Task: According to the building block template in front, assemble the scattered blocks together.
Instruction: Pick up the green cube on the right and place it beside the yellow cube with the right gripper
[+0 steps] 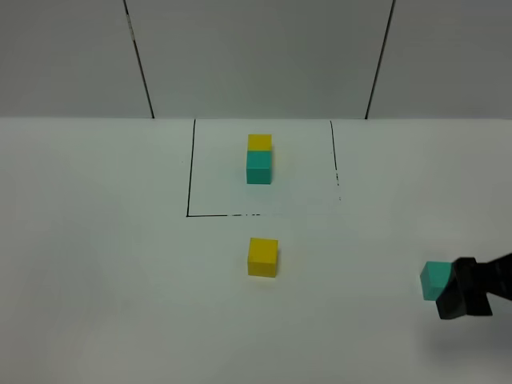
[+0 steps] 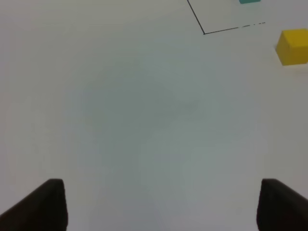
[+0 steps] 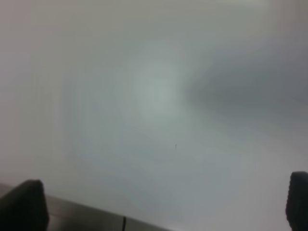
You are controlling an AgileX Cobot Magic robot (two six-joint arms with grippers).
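Note:
The building block template is a yellow cube [image 1: 259, 142] touching a teal cube [image 1: 258, 167] inside a thin black-line rectangle [image 1: 190, 184] at the back middle. The loose yellow cube [image 1: 262, 257] sits just in front of the rectangle and also shows in the left wrist view [image 2: 293, 46]. The loose teal cube [image 1: 434, 281] is at the front right, right beside the tip of my right gripper [image 1: 462, 293]. The right wrist view shows my right gripper [image 3: 161, 199] open with no cube between its fingers. My left gripper [image 2: 159, 204] is open and empty over bare table, out of the exterior view.
The white table [image 1: 104, 280] runs back to a grey panelled wall [image 1: 256, 56]. The rectangle's near corner line [image 2: 204, 32] and an edge of the template's teal cube [image 2: 249, 1] show in the left wrist view. The right wrist view is blurred.

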